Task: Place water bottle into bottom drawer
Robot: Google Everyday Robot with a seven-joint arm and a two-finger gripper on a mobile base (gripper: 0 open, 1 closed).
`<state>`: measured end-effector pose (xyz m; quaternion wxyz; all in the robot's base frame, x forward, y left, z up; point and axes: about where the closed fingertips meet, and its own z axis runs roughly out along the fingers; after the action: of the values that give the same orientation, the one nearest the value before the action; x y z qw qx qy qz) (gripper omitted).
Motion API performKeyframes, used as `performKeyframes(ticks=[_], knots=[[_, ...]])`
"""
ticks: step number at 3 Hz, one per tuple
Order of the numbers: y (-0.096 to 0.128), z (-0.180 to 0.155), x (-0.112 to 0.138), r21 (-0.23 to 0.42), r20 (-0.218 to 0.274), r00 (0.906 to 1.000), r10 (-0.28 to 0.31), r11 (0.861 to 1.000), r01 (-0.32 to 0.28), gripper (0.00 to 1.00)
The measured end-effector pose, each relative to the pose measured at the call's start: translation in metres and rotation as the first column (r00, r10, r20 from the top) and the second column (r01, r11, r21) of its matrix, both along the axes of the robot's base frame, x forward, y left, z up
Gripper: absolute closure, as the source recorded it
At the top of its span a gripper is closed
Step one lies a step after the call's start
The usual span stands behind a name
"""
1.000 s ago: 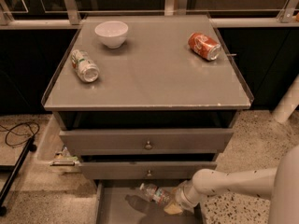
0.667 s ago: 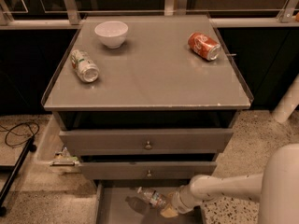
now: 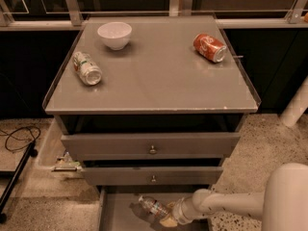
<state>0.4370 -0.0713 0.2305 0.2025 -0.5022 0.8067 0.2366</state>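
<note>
Gripper (image 3: 168, 219) is way down at the bottom edge of the shot, reaching in from the right on the end of the white arm (image 3: 226, 203), low inside the open bottom drawer (image 3: 115, 215). It's right up against the base end of the water bottle (image 3: 154, 207). It's still clamped on the bottle and hasn't let go, though the contact spot is tucked down where it's hard to read.

The bottle itself is within the drawer's footprint, lying at a slant with the cap end pointing up-left toward the cabinet and the other end at the gripper. There's a dark shadow on the grey floor just beside it, so my guess is it's either resting on the floor or hovering barely above it. Can't say which.

So progress-wise I'd call this nearly done:
- drawer is pulled out, check
- bottle is carried down and inside it, check
- what's left: set it fully down, release, and back the arm out without dragging the bottle along

Everything else looks untouched. The white bowl (image 3: 114, 34), the silver-green can (image 3: 87, 68) and the orange-red soda can (image 3: 210, 47) are all up on the cabinet top (image 3: 159, 85), well apart from each other. The two upper drawers (image 3: 151, 146) stick out a little, so pulling the arm up needs some care there.
</note>
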Motion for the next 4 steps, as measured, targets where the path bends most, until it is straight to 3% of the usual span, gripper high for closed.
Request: performKeyframes(ticks=[1, 2, 3, 4], knots=[[0.0, -0.027, 0.004, 0.115, 0.03, 0.9989, -0.036, 0.993, 0.033, 1.0], [-0.014, -0.057, 0.004, 0.203, 0.037, 0.9981, -0.05, 0.978, 0.041, 1.0], [-0.019, -0.078, 0.007, 0.212, 0.033, 0.9991, -0.028, 0.977, 0.021, 1.0], [-0.013, -0.088, 0.012, 0.145, 0.042, 0.9989, 0.021, 0.989, -0.027, 1.0]])
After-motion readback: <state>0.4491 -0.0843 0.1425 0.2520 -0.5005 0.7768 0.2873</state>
